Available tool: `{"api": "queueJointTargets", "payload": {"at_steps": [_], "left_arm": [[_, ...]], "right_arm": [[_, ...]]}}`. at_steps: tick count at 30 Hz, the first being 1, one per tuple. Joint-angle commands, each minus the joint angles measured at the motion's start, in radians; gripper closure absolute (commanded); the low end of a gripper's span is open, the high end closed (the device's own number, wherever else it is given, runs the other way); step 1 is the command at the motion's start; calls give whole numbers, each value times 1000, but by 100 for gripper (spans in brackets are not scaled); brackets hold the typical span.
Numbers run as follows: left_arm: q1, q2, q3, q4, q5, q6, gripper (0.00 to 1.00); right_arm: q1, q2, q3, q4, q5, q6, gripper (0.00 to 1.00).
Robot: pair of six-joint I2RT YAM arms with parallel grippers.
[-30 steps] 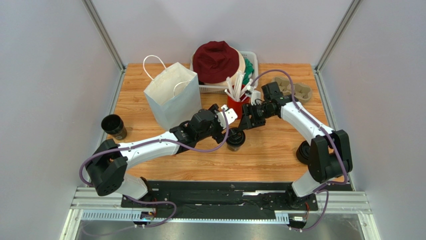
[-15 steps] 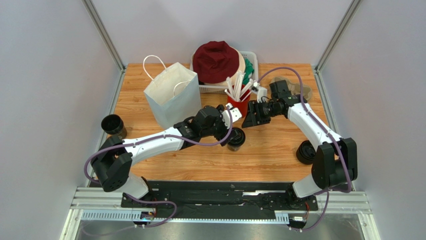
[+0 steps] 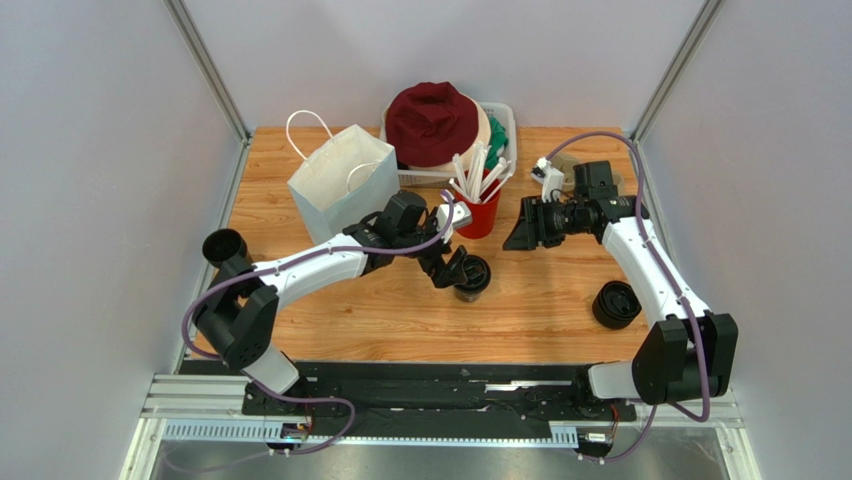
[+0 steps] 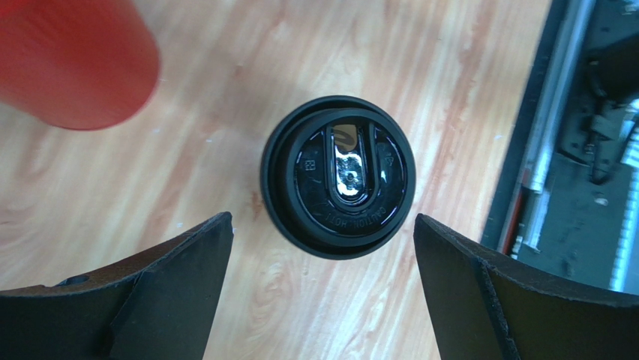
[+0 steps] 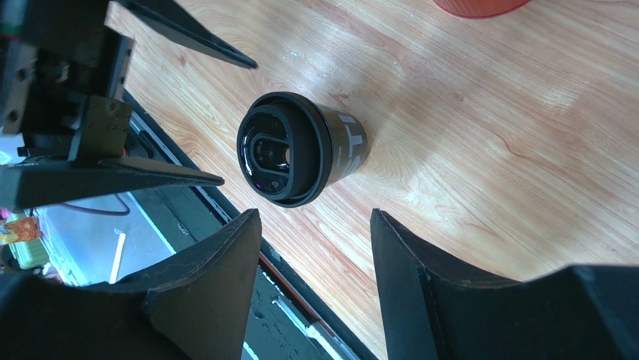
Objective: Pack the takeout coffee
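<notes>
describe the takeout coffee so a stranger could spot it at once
Find the white paper bag at the table's back left, then the red cup of straws to its right. Just in front of that stands the takeout coffee, a small dark cup; unlike the open black cup at the left edge, it wears a black lid.

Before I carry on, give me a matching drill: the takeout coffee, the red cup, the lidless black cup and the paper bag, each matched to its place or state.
Things:
1. takeout coffee
2. red cup
3. lidless black cup
4. white paper bag

Place or state:
A. far left, standing by itself
B. holding white straws
C. in the middle, black lid on
D. upright at the back left, handles up

Pairs: 1-C, 2-B, 3-A, 4-D
</notes>
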Motion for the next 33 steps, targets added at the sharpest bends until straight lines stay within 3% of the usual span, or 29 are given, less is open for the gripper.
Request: {"api": "queueJointTargets", "payload": {"at_steps": [1, 7, 15, 33], "left_arm": [[52, 71, 61, -44, 224, -72, 1], [73, 135, 110, -58, 214, -92, 1], [104, 212, 197, -79, 342, -154, 1], [110, 327, 262, -67, 331, -201, 7]], "right_arm": [[-32, -50, -14, -18, -56, -35, 41], [-63, -65, -25, -16, -83, -39, 42], [-82, -60, -31, -16, -103, -47, 43], [-91, -67, -39, -16, -136, -55, 44]]}}
